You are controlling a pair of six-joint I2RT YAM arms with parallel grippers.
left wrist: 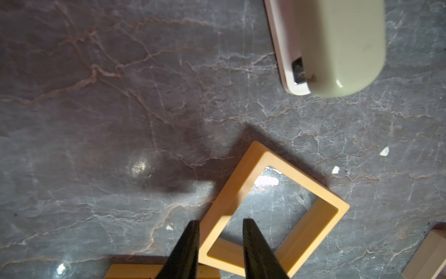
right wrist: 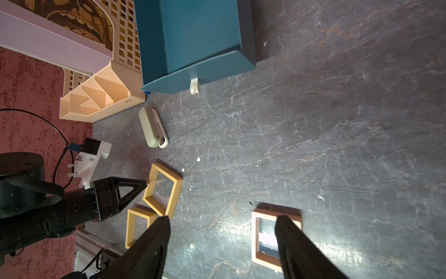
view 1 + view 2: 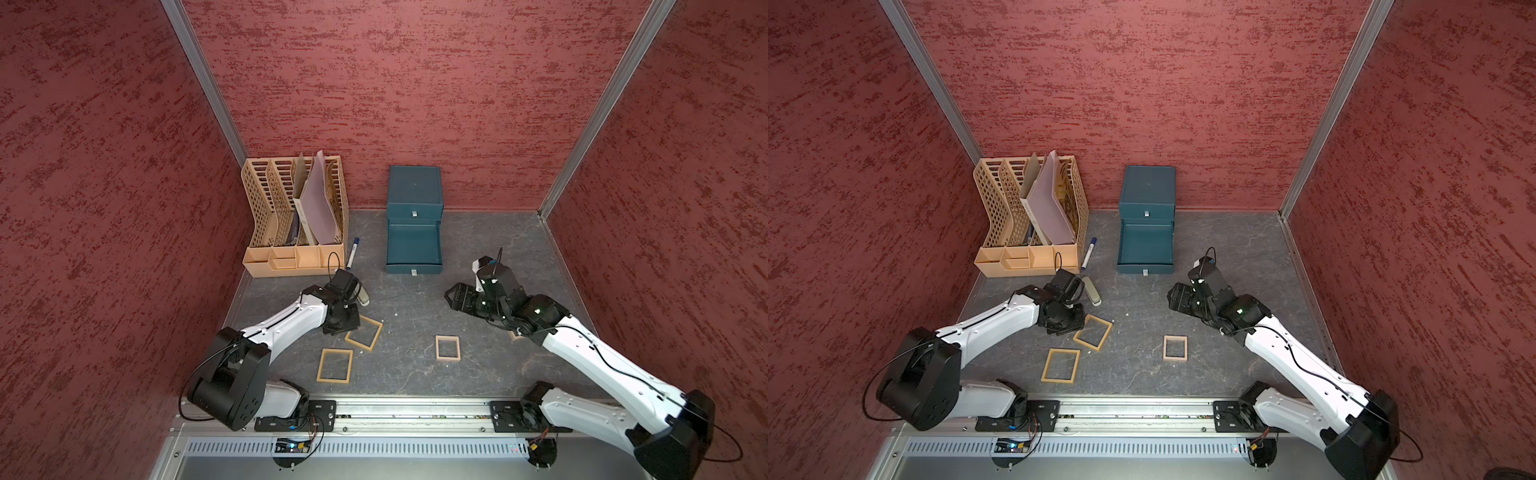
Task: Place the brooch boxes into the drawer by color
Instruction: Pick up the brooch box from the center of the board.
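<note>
Brooch box [image 1: 304, 182] straddled by left hand [image 1: 220, 221], wrist-only

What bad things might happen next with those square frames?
1. The left fingers straddle just one side of the tan frame, so it may swing or slip once it is lifted.
2. The second tan frame lies close beside it and could get nudged.
3. The right fingers hang open above the pale frame. If both arms head for the open drawer together, they might bump.
</note>
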